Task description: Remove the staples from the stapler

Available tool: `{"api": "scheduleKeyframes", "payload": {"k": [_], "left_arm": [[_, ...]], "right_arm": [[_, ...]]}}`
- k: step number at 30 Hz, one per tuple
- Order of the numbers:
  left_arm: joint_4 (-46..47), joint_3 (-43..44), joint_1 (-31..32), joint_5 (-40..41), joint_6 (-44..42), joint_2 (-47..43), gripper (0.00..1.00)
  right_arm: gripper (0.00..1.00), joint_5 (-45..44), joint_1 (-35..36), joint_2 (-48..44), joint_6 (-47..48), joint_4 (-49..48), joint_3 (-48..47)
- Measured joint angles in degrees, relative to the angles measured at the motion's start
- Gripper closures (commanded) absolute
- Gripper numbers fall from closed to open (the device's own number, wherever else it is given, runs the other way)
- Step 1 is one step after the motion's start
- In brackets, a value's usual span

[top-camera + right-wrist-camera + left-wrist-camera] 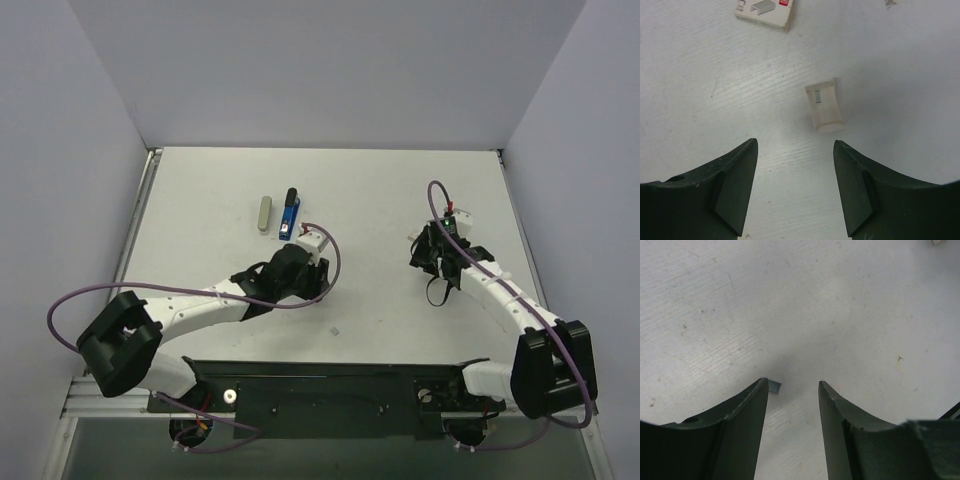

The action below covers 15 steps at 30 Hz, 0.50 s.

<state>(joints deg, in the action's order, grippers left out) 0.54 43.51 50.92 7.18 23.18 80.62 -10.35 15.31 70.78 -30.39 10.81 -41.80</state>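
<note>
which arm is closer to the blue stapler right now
Left. The left arm ends just on the near side of the stapler; the right arm ends far off to its right.

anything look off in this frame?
A tiny pale bit lies alone, well apart from the stapler; it looks like a stray staple. It lies on the table near the open left pincer, not gripped.

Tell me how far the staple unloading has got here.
Partly done, it seems: one staple strip lies in the small pale tray. In hand: the left gripper, open, holds nothing; the right gripper hangs open. Left: whether the stapler is empty cannot be seen.
</note>
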Motion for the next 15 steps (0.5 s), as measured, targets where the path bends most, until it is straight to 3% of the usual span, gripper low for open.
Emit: {"api": "scheduleKeyframes", "payload": {"k": [15], "left_arm": [[4.85,-4.31,0.04,-8.0,-0.79,0.07,0.45]], "right_arm": [[0.4,-2.03,-4.22,10.62,3.93,-1.62,-2.51]]}}
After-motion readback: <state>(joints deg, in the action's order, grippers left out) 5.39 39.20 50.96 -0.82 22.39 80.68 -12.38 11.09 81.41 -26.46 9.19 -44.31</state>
